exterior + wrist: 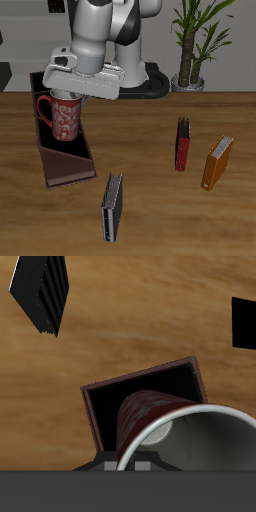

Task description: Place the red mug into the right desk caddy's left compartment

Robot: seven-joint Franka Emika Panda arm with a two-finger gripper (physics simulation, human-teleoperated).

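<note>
- The gripper (72, 97) carries the red mug (64, 116) directly beneath it; its fingertips show at the bottom of the wrist view, so the grip is seen to be a pinch on the mug's rim.
- In the wrist view the red mug (170, 431) hangs upright with its white inside facing the camera and its base just over a dark section of the right desk caddy (105, 396).
- From the exterior view the mug hangs just over the right desk caddy (62, 160), handle toward the caddy's outer side; whether its base touches the floor cannot be told.
- Below and ahead of the hand, the left compartment (70, 168) shows its slanted divider and low sloping wall.
- To do this step well, the operator should confirm which section lies under the mug, then lower straight down, clear of the divider, releasing only once the base rests flat.
- Farther off lie a dark book (112, 207), a red book (182, 145) and an orange book (217, 163).
</note>
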